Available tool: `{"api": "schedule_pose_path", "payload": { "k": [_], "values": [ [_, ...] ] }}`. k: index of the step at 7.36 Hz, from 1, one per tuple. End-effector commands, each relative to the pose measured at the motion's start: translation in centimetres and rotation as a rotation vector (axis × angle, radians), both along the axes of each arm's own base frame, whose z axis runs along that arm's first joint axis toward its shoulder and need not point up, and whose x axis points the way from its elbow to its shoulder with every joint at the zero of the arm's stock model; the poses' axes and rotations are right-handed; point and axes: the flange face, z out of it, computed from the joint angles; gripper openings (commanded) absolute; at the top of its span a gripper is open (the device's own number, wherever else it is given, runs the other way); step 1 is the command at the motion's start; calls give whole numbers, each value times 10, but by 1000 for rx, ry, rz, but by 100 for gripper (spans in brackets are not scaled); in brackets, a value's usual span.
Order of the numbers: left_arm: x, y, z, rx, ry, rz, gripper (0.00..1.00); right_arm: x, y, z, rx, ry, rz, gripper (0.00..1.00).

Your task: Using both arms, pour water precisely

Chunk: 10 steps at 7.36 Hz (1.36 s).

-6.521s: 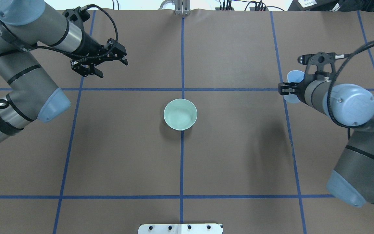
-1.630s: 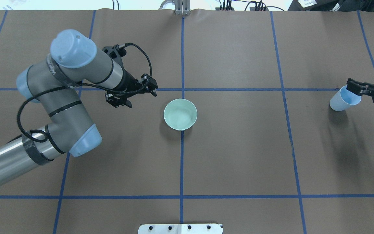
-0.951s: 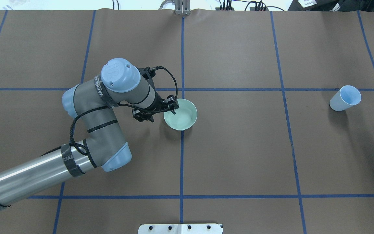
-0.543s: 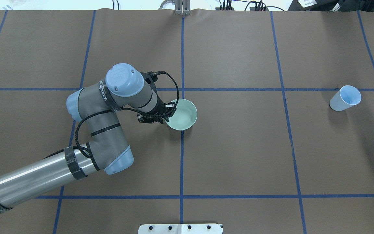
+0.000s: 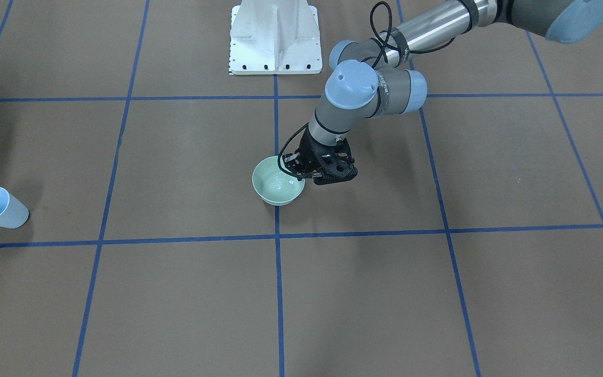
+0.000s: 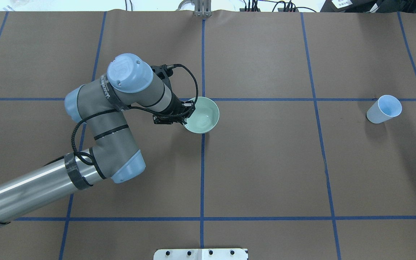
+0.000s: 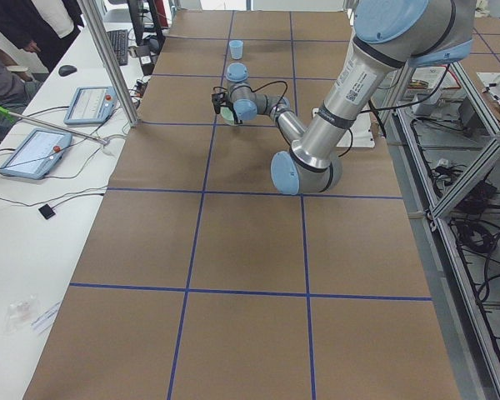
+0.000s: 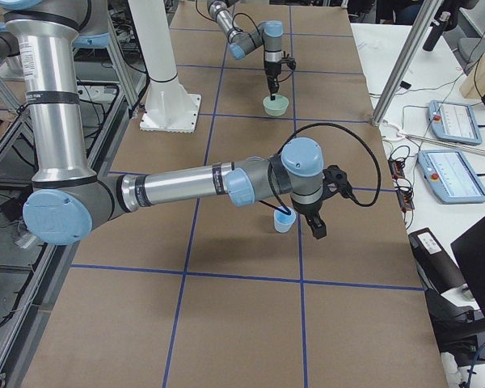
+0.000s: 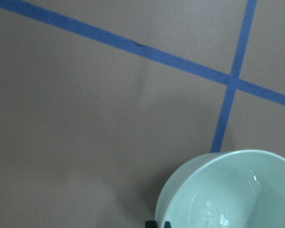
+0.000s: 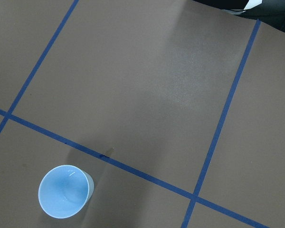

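The left arm (image 6: 103, 141) slants across the left half of the table (image 6: 265, 173). The left gripper (image 6: 186, 116) pinches the left rim of the bowl (image 6: 205, 115) at centre, blocking that side. Open table runs from the bowl to the cup (image 6: 384, 109) far right. The right arm (image 8: 186, 182) hovers near the cup.

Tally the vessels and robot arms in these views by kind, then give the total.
Mint-green bowl: 1
Light blue cup: 1
Robot arms: 2, the left arm and the right arm
Total: 4
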Motion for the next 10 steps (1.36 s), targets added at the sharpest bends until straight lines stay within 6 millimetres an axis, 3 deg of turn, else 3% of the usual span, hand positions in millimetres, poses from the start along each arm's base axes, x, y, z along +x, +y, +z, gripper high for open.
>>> {"api": "schedule_pose_path", "payload": {
  "k": [1,3,5,7,9,10],
  "values": [
    [-94,-9,64,27,-11,33,0,0,-12,7,-16,0,-1,100],
    [-189,14,158,110,-87,87,0,0,-18,10,-24,0,-1,100],
    [-253,31,246,177,-198,152,0,0,-17,11,-31,-1,2,100],
    [-291,35,302,205,-269,199,0,0,-17,16,-44,-1,6,100],
    [-321,22,356,183,-326,214,0,0,-17,17,-46,-1,6,100],
    [-329,18,373,174,-343,222,0,0,-17,16,-46,-1,7,100]
  ]
}}
